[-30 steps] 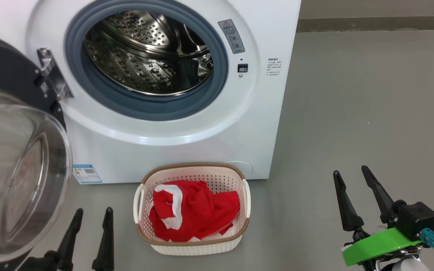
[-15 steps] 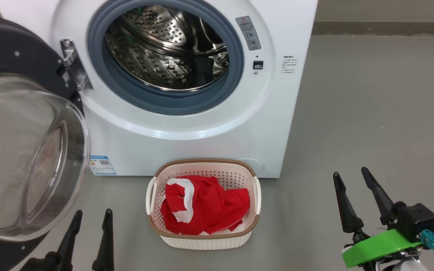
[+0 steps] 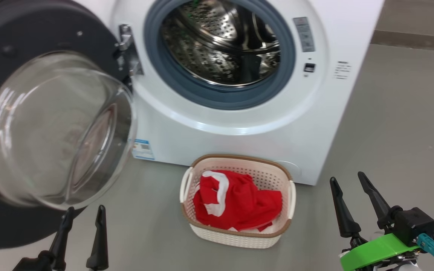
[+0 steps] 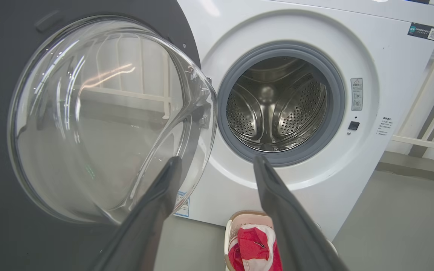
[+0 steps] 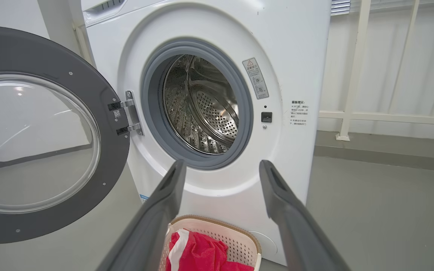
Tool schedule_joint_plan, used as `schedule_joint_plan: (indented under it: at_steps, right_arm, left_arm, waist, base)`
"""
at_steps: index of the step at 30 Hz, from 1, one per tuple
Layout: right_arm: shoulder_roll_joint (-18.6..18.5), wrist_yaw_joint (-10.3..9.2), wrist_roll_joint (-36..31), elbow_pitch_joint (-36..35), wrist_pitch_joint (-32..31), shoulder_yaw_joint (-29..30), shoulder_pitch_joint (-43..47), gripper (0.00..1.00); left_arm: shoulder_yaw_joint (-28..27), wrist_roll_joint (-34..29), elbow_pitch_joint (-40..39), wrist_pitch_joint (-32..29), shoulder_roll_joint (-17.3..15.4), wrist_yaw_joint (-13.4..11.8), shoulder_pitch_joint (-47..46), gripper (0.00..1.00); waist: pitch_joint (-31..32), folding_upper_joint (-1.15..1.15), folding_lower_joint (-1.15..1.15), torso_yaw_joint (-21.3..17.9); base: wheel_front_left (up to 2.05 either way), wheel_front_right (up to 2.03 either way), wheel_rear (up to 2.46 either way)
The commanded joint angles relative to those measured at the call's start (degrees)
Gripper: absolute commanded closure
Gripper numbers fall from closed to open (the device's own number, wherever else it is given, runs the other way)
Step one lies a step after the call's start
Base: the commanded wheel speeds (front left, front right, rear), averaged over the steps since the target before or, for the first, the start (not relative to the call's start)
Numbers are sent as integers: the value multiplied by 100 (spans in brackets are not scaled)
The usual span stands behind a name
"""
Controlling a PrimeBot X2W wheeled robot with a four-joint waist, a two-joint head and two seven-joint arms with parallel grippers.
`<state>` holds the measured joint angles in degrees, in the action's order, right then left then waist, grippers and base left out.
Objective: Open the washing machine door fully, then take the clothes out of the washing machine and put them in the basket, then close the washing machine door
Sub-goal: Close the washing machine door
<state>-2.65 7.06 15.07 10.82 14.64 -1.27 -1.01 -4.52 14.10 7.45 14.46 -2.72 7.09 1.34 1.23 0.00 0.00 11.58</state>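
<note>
Grey floor (image 3: 390, 131) bears the basket (image 3: 239, 159) of clothes (image 3: 239, 203) between the left end effector (image 3: 85, 208) and right end effector (image 3: 346, 177), both wide and empty; the washing machine door (image 3: 55, 128), open just ahead-left of the left one, looks rigid and slick, best pushed on its black rim (image 3: 32, 28).

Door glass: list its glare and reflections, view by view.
Head view: pale glare streaks on the bulging clear glass of the round black-rimmed washing machine door. Left wrist view: it mirrors pale bars and a bright streak. Right wrist view: a light spot, a dark jagged band.
</note>
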Motion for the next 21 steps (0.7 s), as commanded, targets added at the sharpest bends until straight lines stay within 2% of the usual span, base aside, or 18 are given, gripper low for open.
schedule_joint_plan:
  at_steps: [1, 10, 21]
  right_arm:
    - [-22, 43, 120, -166, 36, -173, -134, 0]
    - [-22, 43, 120, -163, 36, -243, -143, 0]
    - [-22, 43, 139, -171, 36, -351, -117, 0]
  left_arm:
    - [-221, -66, -185, 54, -28, 1, -39, 0]
    - [-244, -64, -200, 54, -18, -61, -11, 0]
    - [-214, -47, -235, 54, -17, -185, 50, 0]
  waist:
    - [-10, 0, 0, 380]
    - [23, 0, 0, 1010]
    - [95, 0, 0, 1430]
  base:
    - [0, 0, 0]
    - [0, 0, 0]
    - [0, 0, 0]
